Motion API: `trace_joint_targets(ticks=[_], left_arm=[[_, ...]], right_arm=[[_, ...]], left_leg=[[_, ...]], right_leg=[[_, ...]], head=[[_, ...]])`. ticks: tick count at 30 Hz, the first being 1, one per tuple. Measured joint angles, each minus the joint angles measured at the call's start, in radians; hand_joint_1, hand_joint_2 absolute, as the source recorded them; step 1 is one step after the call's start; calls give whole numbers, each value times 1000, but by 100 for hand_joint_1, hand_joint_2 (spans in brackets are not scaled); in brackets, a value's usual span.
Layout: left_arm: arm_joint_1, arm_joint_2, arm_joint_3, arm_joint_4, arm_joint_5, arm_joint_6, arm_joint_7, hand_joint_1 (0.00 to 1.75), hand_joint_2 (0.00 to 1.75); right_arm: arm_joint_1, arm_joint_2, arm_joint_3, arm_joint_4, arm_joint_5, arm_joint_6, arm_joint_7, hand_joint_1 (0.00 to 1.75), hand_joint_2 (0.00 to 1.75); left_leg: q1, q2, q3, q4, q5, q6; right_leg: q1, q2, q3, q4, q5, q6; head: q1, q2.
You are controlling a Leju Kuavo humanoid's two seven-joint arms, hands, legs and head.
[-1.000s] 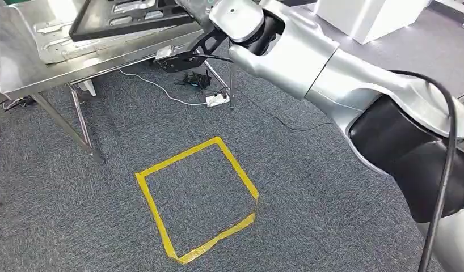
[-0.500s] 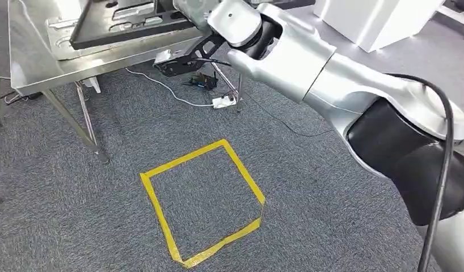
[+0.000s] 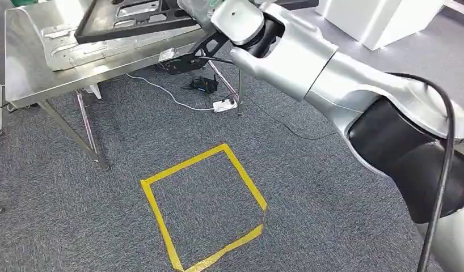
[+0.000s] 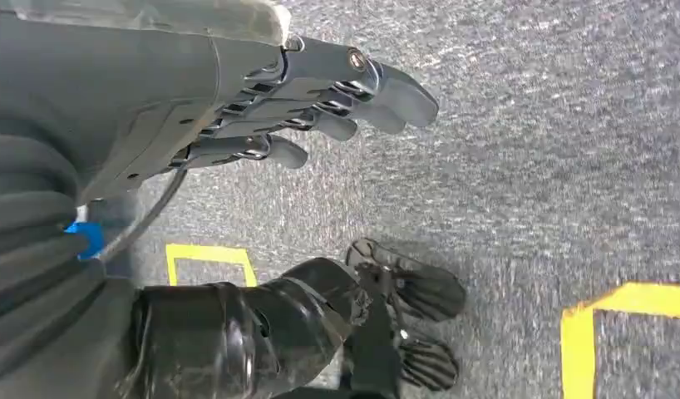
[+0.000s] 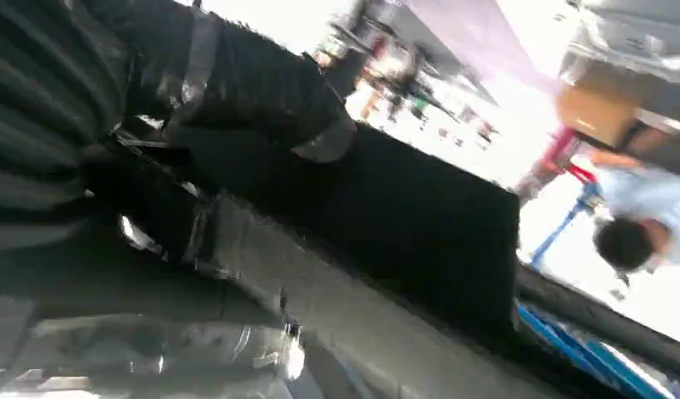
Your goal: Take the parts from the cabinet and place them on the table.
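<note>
Black part point(image 3: 133, 20) is held by right hand point(image 5: 237, 91) over steel table point(image 3: 31, 73); left hand point(image 4: 320, 100) hangs w/ fingers released.

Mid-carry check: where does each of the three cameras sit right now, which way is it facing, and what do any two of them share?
Head view: high on the body, looking forward and down at the steel table, yellow tape square and carpet; the right arm reaches to the black part.
Left wrist view: behind the hanging left hand, facing the carpet and yellow tape.
Right wrist view: behind the right hand, which grips the black part; blurred.
Shared: head and left wrist see yellow tape on carpet; head and right wrist see the part.
</note>
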Motion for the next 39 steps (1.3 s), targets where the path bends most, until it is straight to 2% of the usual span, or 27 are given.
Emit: trace_joint_targets(ticks=[1, 3, 4, 5, 6, 10, 11, 13, 14, 15, 16, 17, 19, 21, 23, 24, 25, 26, 27, 29, 30, 31, 32, 34, 35, 36, 39], left_arm=[[1, 0, 0, 0, 0, 0, 2, 0, 175], [0, 0, 0, 0, 0, 0, 2, 0, 175], [0, 0, 0, 0, 0, 0, 3, 0, 175], [0, -2, 0, 0, 0, -1, 5, 0, 175], [-3, -2, 0, 0, 0, -2, 5, 0, 175], [0, 0, 0, 0, 3, -2, 4, 0, 175], [-2, 1, 0, 0, 3, -1, 3, 0, 175], [-2, 2, 0, 0, 4, -2, 3, 0, 175], [-2, 2, 0, 0, 4, -2, 3, 0, 175], [-1, 2, 0, 0, 4, -2, 3, 0, 175], [1, 2, 0, 0, 4, -2, 3, 0, 175], [2, 2, 0, 0, 4, -2, 3, 0, 175], [1, 2, 0, 0, 4, -2, 3, 0, 175], [-4, 1, 0, 0, 4, -3, 3, 0, 175], [-3, 1, 0, 0, 4, -4, 3, 0, 175], [-2, 1, 0, 0, 4, -4, 3, 0, 175], [-2, 2, 0, 0, 4, -4, 4, 0, 175], [-2, 2, -1, 0, 4, -4, 4, 0, 175], [-4, 2, -1, 0, 4, -4, 4, 0, 175], [-3, 3, -1, 0, 4, -3, 4, 0, 175], [-2, 3, -1, 0, 4, -3, 4, 0, 175], [-1, 3, -1, 0, 4, -3, 5, 0, 175], [-1, 3, -1, 0, 4, -3, 5, 0, 175], [-2, 4, -1, 0, 4, -3, 4, 0, 175], [-2, 4, -1, 0, 4, -3, 3, 0, 175], [-3, 4, -1, 0, 4, -3, 3, 0, 175], [-2, 5, -1, 0, 4, -3, 0, 0, 175]], right_arm=[[2, 0, 0, 0, 0, 0, 0, 175, 175], [1, 0, 0, 0, 0, 0, 0, 175, 175], [1, 0, 0, 0, 1, 0, 0, 175, 175], [-3, 0, 0, 0, 2, 0, 0, 175, 175], [-4, 0, 0, 0, 3, 2, 0, 175, 175], [4, -1, 0, 3, 7, 2, -6, 175, 175], [3, -1, 0, 3, 8, 2, -6, 175, 175], [5, -1, 0, 3, 9, 2, -7, 175, 175], [9, -1, 0, 3, 9, 3, -8, 175, 175], [13, -2, 0, 4, 10, 5, -8, 175, 175], [17, -2, 0, 5, 10, 6, -8, 175, 175], [17, -2, 0, 6, 10, 6, -8, 175, 175], [12, -2, 0, 6, 10, 6, -8, 175, 175], [2, -2, 0, 7, 11, 6, -9, 175, 175], [2, 0, 0, 7, 11, 7, -10, 175, 175], [2, 0, 0, 7, 11, 7, -10, 175, 175], [2, 1, 0, 7, 11, 6, -10, 175, 175], [1, 1, 0, 8, 11, 6, -9, 175, 175], [-1, 1, 0, 9, 12, 5, -8, 175, 175], [1, 5, 0, 9, 12, 5, -9, 175, 175], [4, 6, 1, 9, 12, 4, -10, 175, 175], [6, 8, 1, 9, 12, 4, -11, 175, 175], [6, 8, 1, 9, 12, 4, -11, 175, 175], [5, 8, 1, 9, 12, 3, -11, 175, 175], [4, 8, 1, 9, 12, 2, -10, 175, 175], [0, 8, 1, 9, 12, 2, -9, 175, 175], [2, 10, 1, 11, 12, 1, -9, 175, 175]], left_leg=[[5, 1, 6, -38, 39, -3], [12, 4, 72, -208, 151, -11], [13, 8, 100, -275, 166, -15], [1, 5, 116, -285, 150, -13], [2, 3, 112, -282, 146, 4], [0, 3, 125, -296, 138, 32], [-1, 2, 129, -296, 134, 39], [-3, 2, 137, -296, 125, 50], [-5, 1, 142, -296, 121, 52], [-7, -1, 148, -295, 116, 53], [-9, -2, 156, -295, 110, 52], [-10, -4, 166, -295, 103, 51], [-10, -6, 187, -295, 87, 47], [-14, -8, 183, -291, 81, 37], [-8, -8, 182, -298, 81, 28], [-8, -8, 187, -303, 80, 23], [-8, -7, 184, -302, 71, 17], [-8, -3, 182, -277, 60, 13], [-7, 0, 154, -220, 36, 6], [-4, 0, 65, -62, -15, -3], [-3, 0, 24, -6, -21, -7], [-2, 0, 11, -7, 0, -8], [0, 1, 22, -52, 40, -9], [1, 3, 96, -228, 145, -8], [-1, 6, 122, -283, 150, -6], [-9, 4, 135, -301, 138, -1], [-12, 2, 132, -298, 131, 21]], right_leg=[[-2, 1, 8, 2, -8, 3], [-7, 1, 27, 13, -30, 14], [-10, -2, 33, 20, -43, 21], [-3, 1, 26, 28, -49, 30], [-4, 3, 23, 25, -48, 35], [-11, 3, 21, 39, -70, 54], [-11, 1, 1, 84, -90, 54], [-9, 2, -91, 246, -146, 54], [-9, 2, -141, 319, -161, 54], [-9, 2, -173, 352, -154, 53], [-9, 2, -179, 335, -123, 49], [-7, 2, -162, 273, -70, 44], [-1, 3, -94, 93, 49, 30], [6, 5, -64, 34, 33, 22], [12, 5, -66, 34, 27, 17], [11, 5, -63, 27, 27, 13], [-2, 3, -46, 10, 31, 8], [0, 2, -35, 2, 28, 5], [0, 0, -29, 2, 25, -2], [1, 1, -20, 3, 16, -6], [1, 2, -15, 3, 12, -5], [1, 3, -11, 4, 7, -5], [1, 4, -5, 6, 1, -3], [-1, 3, 10, 15, -17, 4], [-2, 2, 13, 18, -26, 10], [4, 4, 8, 26, -30, 16], [0, 3, 10, 17, -33, 27]], head=[[0, 0], [0, 0], [1, 0], [-8, 0], [-7, 0], [3, 0], [3, 0], [7, 0], [6, 0], [7, 0], [8, 0], [9, 0], [8, 0], [6, 0], [6, 0], [7, 0], [7, 0], [7, 0], [5, 0], [5, 0], [6, 0], [5, 0], [6, 0], [6, 0], [6, 0], [1, 0], [2, 0]])
